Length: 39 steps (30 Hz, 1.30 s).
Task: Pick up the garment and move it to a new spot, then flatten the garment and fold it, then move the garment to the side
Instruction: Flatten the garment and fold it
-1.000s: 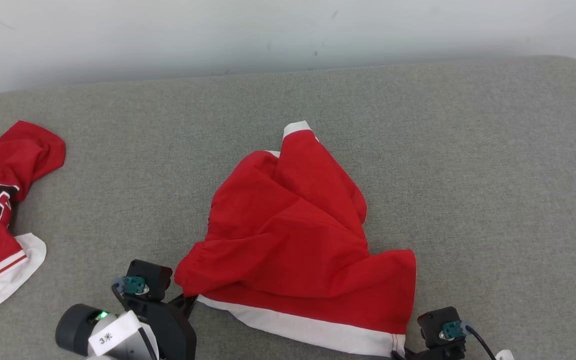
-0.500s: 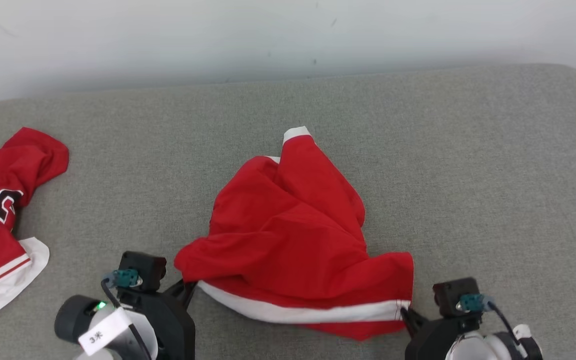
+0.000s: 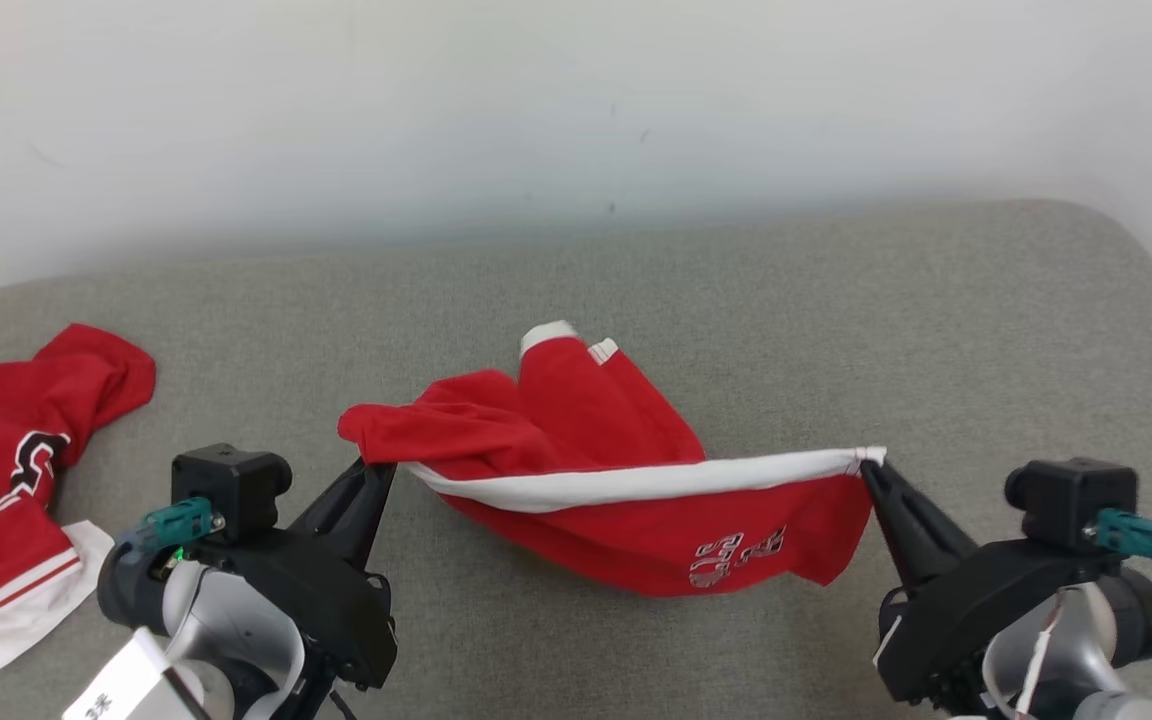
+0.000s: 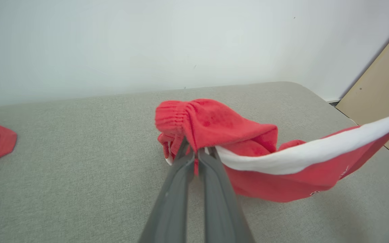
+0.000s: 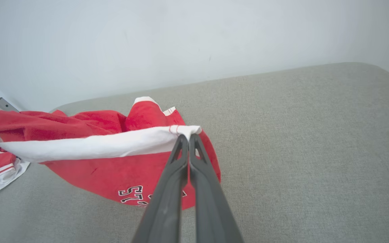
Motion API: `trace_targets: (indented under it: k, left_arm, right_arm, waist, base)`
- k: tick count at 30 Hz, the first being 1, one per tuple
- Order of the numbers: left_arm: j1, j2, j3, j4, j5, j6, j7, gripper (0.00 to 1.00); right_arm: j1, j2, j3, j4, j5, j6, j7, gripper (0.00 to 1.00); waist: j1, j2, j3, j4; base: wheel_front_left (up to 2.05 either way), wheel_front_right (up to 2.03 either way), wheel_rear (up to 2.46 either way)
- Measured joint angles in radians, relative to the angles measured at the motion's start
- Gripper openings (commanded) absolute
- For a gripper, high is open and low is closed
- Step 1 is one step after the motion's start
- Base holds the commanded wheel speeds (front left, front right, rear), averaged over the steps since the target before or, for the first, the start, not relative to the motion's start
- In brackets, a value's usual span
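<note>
Grey fabric-covered worktop (image 3: 836, 300) with rounded corners, plain white wall (image 3: 536, 100) close behind it, faint dark scuffs on the wall, tan board (image 4: 383, 84) past one corner, soft even light

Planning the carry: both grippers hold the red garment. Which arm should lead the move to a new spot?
Right, probably. The right gripper pinches the garment at its white-band corner next to bare grey surface; the left gripper, shut on the bunched end, has a second red garment on its side.
</note>
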Motion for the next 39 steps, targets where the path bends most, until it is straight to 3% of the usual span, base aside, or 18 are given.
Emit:
trace_targets:
  k: [5,14,18,22,25,28,31,33,36,39]
  left_arm:
    - [0.019,-0.004,0.004,-0.080,-0.005,0.004,-0.024,0.00]
    - [0.044,-0.098,0.015,-0.241,-0.122,0.007,-0.063,0.00]
    - [0.037,-0.105,0.020,-0.213,-0.157,0.008,-0.035,0.00]
    - [-0.020,-0.097,0.035,-0.087,-0.157,0.017,0.013,0.00]
    - [-0.143,-0.104,0.081,0.057,-0.154,0.039,0.032,0.00]
    - [-0.352,-0.130,0.128,0.192,-0.145,0.061,0.024,0.00]
    - [-0.568,-0.161,0.152,0.224,-0.128,0.067,-0.026,0.00]
    - [-0.662,-0.173,0.157,0.214,-0.127,0.069,-0.061,0.00]
    - [-0.684,-0.175,0.164,0.235,-0.128,0.068,-0.082,0.00]
    - [-0.579,-0.165,0.131,0.311,-0.127,0.058,-0.066,0.00]
  right_arm:
    - [-0.009,0.001,-0.029,-0.097,0.020,0.003,-0.032,0.00]
    - [-0.135,-0.002,-0.095,-0.260,0.033,0.014,-0.124,0.00]
    - [-0.184,-0.027,-0.088,-0.159,0.035,0.039,-0.113,0.00]
    - [-0.255,-0.051,-0.048,0.042,0.061,0.078,-0.077,0.00]
    - [-0.418,-0.058,-0.023,0.241,0.059,0.101,-0.069,0.00]
    - [-0.678,-0.059,-0.023,0.407,0.039,0.117,-0.096,0.00]
    - [-0.911,-0.059,-0.075,0.422,0.030,0.116,-0.179,0.00]
    - [-0.985,-0.068,-0.092,0.381,0.029,0.119,-0.226,0.00]
    - [-0.977,-0.103,-0.083,0.384,0.010,0.137,-0.252,0.00]
    - [-0.822,-0.126,-0.033,0.409,-0.005,0.174,-0.225,0.00]
  waist:
    - [0.0000,0.0000,-0.041,-0.014]
    - [-0.0001,0.0000,-0.064,-0.059]
    - [-0.0001,-0.0001,-0.055,-0.074]
    - [0.0000,0.0000,-0.025,-0.083]
    - [0.0002,0.0001,0.007,-0.088]
    - [0.0004,0.0001,0.043,-0.093]
    - [0.0005,0.0001,0.078,-0.096]
    - [0.0003,0.0000,0.099,-0.095]
    - [0.0003,0.0000,0.123,-0.088]
    - [0.0003,0.0000,0.138,-0.076]
  base:
    - [0.00,0.00,0.00]
    - [0.00,0.00,0.00]
    - [0.00,0.00,0.00]
    - [0.00,0.00,0.00]
    - [0.00,0.00,0.00]
    - [0.00,0.00,0.00]
    - [0.00,0.00,0.00]
    - [0.00,0.00,0.00]
    - [0.00,0.00,0.00]
    - [0.00,0.00,0.00]
